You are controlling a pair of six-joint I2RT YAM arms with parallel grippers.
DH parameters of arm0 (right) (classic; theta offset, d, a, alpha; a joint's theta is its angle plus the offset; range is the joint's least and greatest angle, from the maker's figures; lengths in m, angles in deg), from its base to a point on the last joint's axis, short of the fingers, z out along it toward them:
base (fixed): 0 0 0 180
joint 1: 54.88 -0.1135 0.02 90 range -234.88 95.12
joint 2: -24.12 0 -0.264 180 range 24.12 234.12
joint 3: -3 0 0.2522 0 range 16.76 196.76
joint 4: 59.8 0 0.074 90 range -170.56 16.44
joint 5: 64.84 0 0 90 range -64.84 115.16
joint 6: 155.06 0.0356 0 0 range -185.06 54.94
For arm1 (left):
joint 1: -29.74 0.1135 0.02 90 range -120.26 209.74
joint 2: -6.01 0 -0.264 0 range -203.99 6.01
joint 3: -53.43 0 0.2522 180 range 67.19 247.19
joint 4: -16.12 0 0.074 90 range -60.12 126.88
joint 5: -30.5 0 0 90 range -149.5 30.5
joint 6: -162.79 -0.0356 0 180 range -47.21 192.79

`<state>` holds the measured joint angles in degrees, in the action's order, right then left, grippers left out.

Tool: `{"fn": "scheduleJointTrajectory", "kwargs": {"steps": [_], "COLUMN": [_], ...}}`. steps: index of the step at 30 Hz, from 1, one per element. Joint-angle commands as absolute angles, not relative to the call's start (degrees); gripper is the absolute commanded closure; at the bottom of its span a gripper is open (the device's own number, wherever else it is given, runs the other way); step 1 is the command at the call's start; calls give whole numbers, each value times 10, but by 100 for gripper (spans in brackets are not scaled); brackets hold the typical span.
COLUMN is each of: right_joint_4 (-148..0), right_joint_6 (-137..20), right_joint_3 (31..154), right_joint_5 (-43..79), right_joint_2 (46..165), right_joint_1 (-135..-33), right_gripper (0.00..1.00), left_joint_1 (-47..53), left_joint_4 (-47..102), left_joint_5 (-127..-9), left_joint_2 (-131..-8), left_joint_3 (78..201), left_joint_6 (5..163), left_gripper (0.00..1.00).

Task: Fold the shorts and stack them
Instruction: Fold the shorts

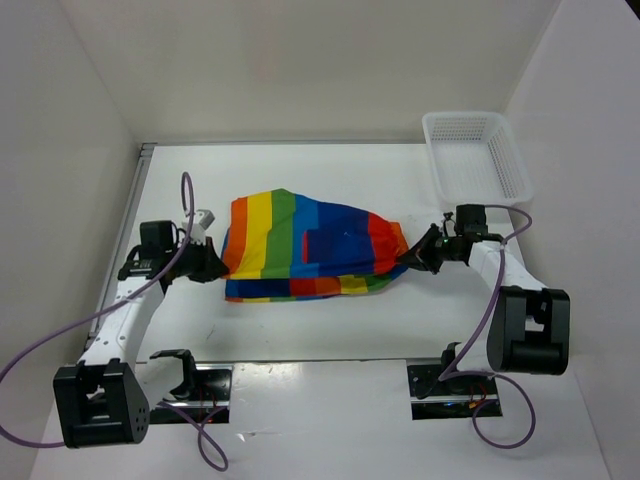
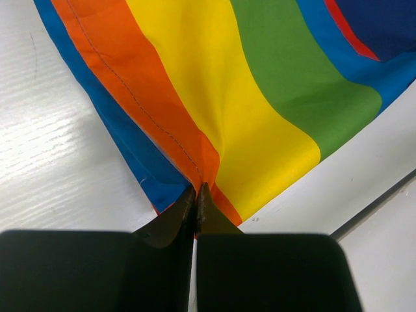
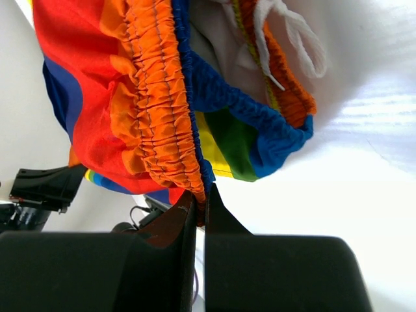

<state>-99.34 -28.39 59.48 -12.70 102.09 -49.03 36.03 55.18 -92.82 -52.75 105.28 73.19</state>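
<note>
The rainbow-striped shorts [image 1: 305, 247] lie stretched across the middle of the table, between both arms. My left gripper [image 1: 212, 262] is shut on their left hem, pinching the orange and blue edge [image 2: 195, 170] between its fingertips. At the right end, my right gripper [image 1: 412, 257] is shut on the gathered orange waistband [image 3: 162, 140]. The white drawstring [image 3: 286, 36] hangs loose from the open waist in the right wrist view. The held edges are raised slightly off the table, so the cloth sags between the two grips.
A white mesh basket [image 1: 478, 153] stands at the back right corner of the table. White walls close in the left, back and right sides. Purple cables loop from both arms near the front edge.
</note>
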Motion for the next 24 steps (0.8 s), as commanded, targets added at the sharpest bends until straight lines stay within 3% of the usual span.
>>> {"fn": "scheduleJointTrajectory", "kwargs": {"steps": [1, 14, 16, 17, 18, 19, 21, 24], "right_joint_4": [-1009, -1041, -1048, -1055, -1055, -1060, -1065, -1065], "right_joint_6": [-274, -251, -245, -245, -245, -245, -245, -245], "right_joint_3": [586, 581, 581, 581, 581, 581, 594, 615], "right_joint_5": [-92, -58, -45, -45, -39, -39, -27, -16], "right_joint_2": [994, 989, 989, 989, 989, 989, 989, 984], "right_joint_1": [-484, -478, -478, -478, -478, -478, -478, -478], "right_gripper": [100, 100, 92, 76, 65, 49, 17, 15], "left_joint_1": [364, 364, 364, 364, 364, 364, 364, 364], "left_joint_4": [550, 591, 601, 611, 616, 631, 650, 673], "left_joint_5": [-918, -914, -914, -914, -914, -919, -911, -895], "left_joint_2": [-543, -581, -589, -589, -595, -595, -589, -581], "left_joint_3": [1045, 1046, 1052, 1058, 1065, 1070, 1087, 1137], "left_joint_6": [728, 728, 728, 728, 728, 728, 728, 728], "left_gripper": [100, 97, 92, 81, 41, 21, 5, 0]}}
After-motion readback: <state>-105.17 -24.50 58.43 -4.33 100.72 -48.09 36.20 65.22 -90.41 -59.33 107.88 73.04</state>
